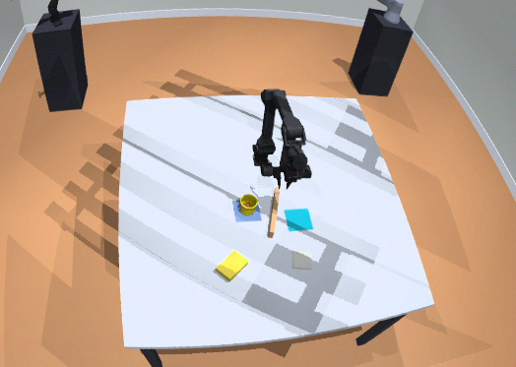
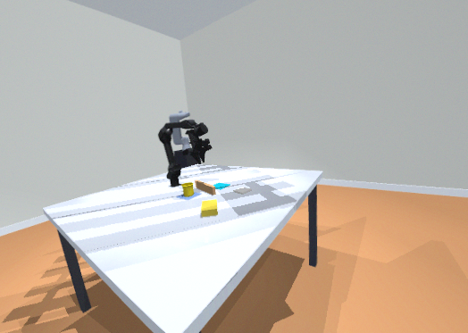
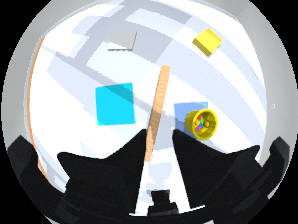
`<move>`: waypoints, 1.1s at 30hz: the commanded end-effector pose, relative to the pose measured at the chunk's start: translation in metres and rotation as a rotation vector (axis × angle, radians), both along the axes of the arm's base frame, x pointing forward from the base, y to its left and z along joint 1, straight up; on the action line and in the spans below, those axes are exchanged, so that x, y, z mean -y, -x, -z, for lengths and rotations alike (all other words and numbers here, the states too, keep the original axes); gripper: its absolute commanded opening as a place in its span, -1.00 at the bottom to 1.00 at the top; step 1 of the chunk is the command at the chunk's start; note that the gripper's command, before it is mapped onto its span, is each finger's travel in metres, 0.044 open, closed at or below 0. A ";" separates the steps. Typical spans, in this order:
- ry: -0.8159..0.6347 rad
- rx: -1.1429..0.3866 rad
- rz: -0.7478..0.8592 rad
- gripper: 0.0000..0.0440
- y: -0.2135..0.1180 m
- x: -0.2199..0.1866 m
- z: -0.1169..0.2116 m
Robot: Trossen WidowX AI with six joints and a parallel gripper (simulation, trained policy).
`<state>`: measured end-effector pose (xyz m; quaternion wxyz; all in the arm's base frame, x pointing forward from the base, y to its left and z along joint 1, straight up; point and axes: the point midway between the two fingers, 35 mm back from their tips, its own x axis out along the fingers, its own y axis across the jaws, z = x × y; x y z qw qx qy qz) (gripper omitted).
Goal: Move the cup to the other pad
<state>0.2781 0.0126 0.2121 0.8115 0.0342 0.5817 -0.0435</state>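
Observation:
A yellow cup (image 1: 248, 211) (image 2: 188, 189) (image 3: 212, 132) stands upright on the blue pad (image 1: 253, 217) (image 3: 182, 111). Coloured marbles (image 3: 200, 123) lie inside it, and none show outside it. The cyan pad (image 1: 298, 219) (image 2: 221, 186) (image 3: 115, 105) lies flat on the other side of a wooden bar and bears nothing. My gripper (image 1: 284, 186) (image 2: 203, 161) (image 3: 159, 133) is partly open and empty, with a narrow gap between its fingertips. It hangs above the table, behind the bar's far end in the top view, and does not touch the cup.
The wooden bar (image 1: 274, 213) (image 2: 204, 187) (image 3: 158, 107) stands between the two pads. A yellow block (image 1: 232, 265) (image 2: 209, 207) (image 3: 207, 41) and a thin grey tile (image 1: 302, 260) (image 2: 243, 190) (image 3: 123, 40) lie farther out from the arm's base. Shadows cross the white table (image 1: 162, 319).

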 end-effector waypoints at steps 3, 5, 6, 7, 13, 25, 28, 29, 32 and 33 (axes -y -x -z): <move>0.025 -0.086 -0.015 -0.41 0.002 0.009 0.007; 0.032 -0.114 -0.019 -0.40 0.003 0.012 0.010; 0.035 -0.128 -0.021 -0.40 0.004 0.013 0.012; 0.038 -0.141 -0.023 -0.40 0.004 0.015 0.013; 0.052 -0.217 -0.032 -0.41 0.006 0.025 0.023; 0.069 -0.318 -0.043 -0.42 0.006 0.046 0.046; 0.072 -0.334 -0.047 -0.40 0.006 0.051 0.053; 0.073 -0.339 -0.048 -0.39 0.006 0.053 0.056; 0.075 -0.355 -0.053 -0.37 0.007 0.058 0.063; 0.075 -0.360 -0.055 -0.36 0.007 0.060 0.066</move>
